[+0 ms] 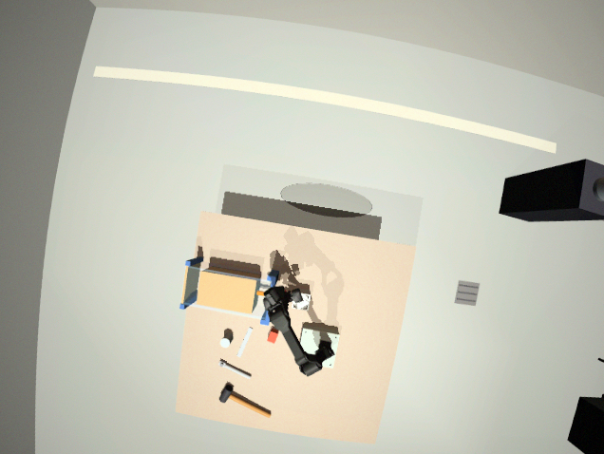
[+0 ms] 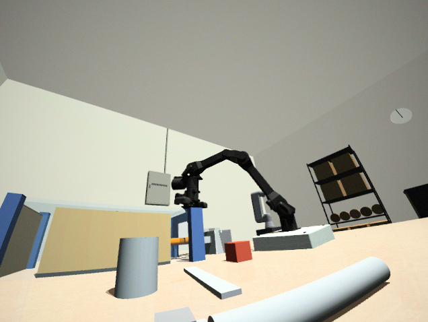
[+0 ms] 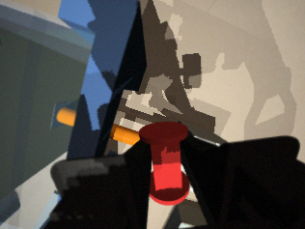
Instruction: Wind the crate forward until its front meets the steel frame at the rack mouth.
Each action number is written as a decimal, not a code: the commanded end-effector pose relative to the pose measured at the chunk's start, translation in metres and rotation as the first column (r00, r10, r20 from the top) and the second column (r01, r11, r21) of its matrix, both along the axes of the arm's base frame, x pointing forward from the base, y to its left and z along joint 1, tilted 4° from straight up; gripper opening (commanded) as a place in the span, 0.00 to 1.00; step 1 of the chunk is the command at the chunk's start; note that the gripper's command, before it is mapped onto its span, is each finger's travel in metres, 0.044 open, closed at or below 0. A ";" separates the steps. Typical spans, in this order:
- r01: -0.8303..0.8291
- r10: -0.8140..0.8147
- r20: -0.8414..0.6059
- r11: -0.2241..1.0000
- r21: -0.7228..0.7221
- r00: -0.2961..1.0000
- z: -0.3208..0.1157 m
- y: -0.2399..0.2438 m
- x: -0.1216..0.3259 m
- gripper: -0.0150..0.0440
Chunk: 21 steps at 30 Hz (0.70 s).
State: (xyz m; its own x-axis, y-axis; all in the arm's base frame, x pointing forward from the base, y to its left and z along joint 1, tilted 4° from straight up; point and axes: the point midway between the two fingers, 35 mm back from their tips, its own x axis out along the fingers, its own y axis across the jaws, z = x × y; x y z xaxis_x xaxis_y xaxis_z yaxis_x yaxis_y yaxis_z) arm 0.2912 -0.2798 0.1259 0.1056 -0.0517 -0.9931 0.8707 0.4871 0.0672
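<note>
The tan crate point(image 1: 227, 291) point(image 2: 107, 238) sits flat inside the clear-panelled cubby. A gap shows between its front and the blue steel frame point(image 1: 265, 319) point(image 2: 196, 235) point(image 3: 103, 71) at the mouth. The orange strap point(image 2: 179, 240) point(image 3: 124, 134) runs from the crate through the frame toward the grey winch point(image 1: 302, 301) point(image 2: 224, 241). My gripper point(image 2: 194, 204) point(image 3: 161, 135) is shut on the red spool-shaped grip of the winch handle point(image 3: 167, 175), close beside the frame and above the strap. The handle's key and the winch's round hole are hidden.
A red block point(image 1: 272, 334) point(image 2: 237, 251) lies near the frame's post. A grey cylinder point(image 1: 225, 342) point(image 2: 137, 268), a flat white bar point(image 1: 245, 341) point(image 2: 212, 281), a wrench point(image 1: 235, 368) and a hammer point(image 1: 249, 404) lie farther out. My arm stands on a pale base point(image 1: 312, 336) point(image 2: 283, 241).
</note>
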 end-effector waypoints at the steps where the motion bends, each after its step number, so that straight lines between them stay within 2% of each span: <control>1: -0.013 0.015 -0.030 0.997 0.070 0.999 -0.014 0.021 0.000 0.25; 21: -0.013 0.016 -0.030 0.997 0.073 0.999 -0.014 0.044 0.000 0.25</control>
State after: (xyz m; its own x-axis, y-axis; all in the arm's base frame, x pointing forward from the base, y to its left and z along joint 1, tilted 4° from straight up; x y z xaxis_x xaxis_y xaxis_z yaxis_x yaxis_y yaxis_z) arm 0.2943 -0.2576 0.1266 0.1129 -0.0502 -0.9923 0.8718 0.4841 0.0747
